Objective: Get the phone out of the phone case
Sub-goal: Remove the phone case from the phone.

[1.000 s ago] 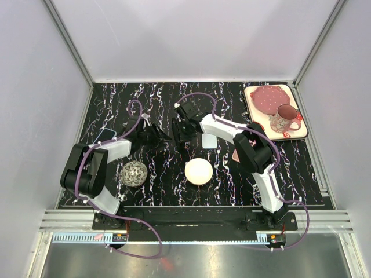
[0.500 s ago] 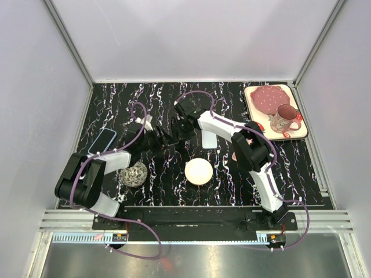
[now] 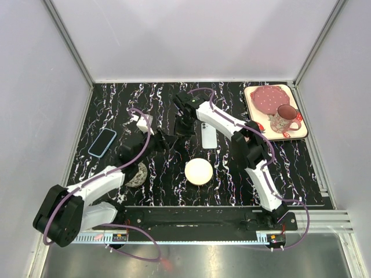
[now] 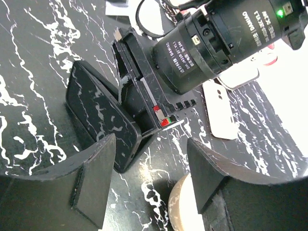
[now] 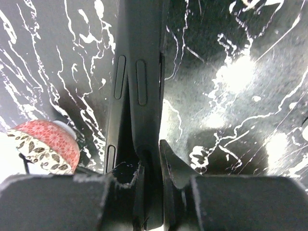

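Observation:
The black phone case [image 4: 140, 90] stands on its long edge at the table's middle, and my right gripper [image 5: 151, 161] is shut on its rim. Beside it the black glossy phone [image 4: 100, 114] also stands on edge, leaning apart from the case at one end. From above, phone and case [image 3: 172, 134] show as one dark shape between both grippers. My left gripper [image 4: 149, 187] is open just short of the phone with nothing between its fingers [image 4: 91, 185]. In the right wrist view the case [image 5: 144, 72] runs up from the jaws, with the phone's edge [image 5: 118, 82] on its left.
A pale phone [image 3: 208, 136] lies flat right of the grippers. A blue-rimmed phone [image 3: 103, 142] lies at the left. A cream disc [image 3: 199, 171] and a patterned ball [image 3: 137, 174] sit in front. A tray [image 3: 301, 134] with a plate and mug is at the back right.
My left arm has swung its elbow out toward the front left and its gripper has opened wider. The right gripper has carried the case toward the back. The blue-rimmed phone and the pale phone now show fully.

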`<action>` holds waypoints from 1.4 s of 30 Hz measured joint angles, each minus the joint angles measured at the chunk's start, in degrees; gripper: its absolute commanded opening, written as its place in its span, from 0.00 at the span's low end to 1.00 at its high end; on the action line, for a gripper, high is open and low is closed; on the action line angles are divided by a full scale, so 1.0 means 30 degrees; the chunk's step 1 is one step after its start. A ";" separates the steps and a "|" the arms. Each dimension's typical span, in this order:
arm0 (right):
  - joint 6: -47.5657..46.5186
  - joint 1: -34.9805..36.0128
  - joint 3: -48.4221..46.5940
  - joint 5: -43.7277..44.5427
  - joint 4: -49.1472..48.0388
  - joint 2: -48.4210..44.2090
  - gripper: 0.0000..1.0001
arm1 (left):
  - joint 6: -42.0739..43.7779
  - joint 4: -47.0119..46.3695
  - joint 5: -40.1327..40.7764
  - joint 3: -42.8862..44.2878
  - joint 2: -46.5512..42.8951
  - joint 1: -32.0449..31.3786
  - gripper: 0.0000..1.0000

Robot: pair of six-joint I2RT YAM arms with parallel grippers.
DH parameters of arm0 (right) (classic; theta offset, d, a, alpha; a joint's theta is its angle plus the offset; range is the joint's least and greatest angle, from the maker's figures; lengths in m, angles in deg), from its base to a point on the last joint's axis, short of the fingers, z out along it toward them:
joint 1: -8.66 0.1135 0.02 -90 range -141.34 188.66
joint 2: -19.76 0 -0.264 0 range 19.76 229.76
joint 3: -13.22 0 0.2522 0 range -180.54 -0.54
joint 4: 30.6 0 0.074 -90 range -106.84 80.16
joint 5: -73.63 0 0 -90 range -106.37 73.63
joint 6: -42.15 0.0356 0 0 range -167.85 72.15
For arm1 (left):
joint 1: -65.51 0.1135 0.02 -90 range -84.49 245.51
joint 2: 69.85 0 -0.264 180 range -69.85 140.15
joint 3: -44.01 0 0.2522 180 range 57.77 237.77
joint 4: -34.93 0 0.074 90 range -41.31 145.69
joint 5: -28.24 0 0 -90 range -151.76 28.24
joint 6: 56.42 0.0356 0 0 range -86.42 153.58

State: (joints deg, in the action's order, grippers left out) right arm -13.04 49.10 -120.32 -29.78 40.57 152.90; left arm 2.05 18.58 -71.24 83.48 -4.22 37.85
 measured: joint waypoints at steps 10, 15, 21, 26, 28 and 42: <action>0.1115 -0.0612 -0.0605 -0.1792 0.1450 0.0357 0.00 | 0.3177 0.1515 0.2127 0.0168 -0.0095 -0.1086 0.64; 0.1260 -0.0627 -0.0605 -0.1894 0.1479 0.0357 0.00 | 0.4160 0.2499 0.2936 0.1056 0.0721 -0.1581 0.66; 0.1304 -0.0627 -0.0605 -0.1923 0.1472 0.0357 0.00 | 0.5289 0.3388 0.3410 0.2273 0.1559 -0.2346 0.65; 0.1311 -0.0634 -0.0612 -0.2062 0.1486 0.0357 0.00 | 0.5887 0.4218 0.3927 0.2878 0.2441 -0.2441 0.64; 0.1311 -0.0641 -0.0612 -0.2142 0.1530 0.0357 0.00 | 0.6033 0.4721 0.4233 0.3155 0.2783 -0.2441 0.64; 0.1209 -0.1173 -0.0612 -0.2164 0.1290 0.0357 0.00 | 0.5872 0.6302 0.6040 0.5020 0.4677 -0.2790 0.61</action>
State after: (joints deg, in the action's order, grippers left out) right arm -9.41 45.58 -122.16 -36.27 44.44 153.97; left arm 19.67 37.49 -53.12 98.54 9.81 29.48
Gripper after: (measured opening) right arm 0.181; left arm 0.638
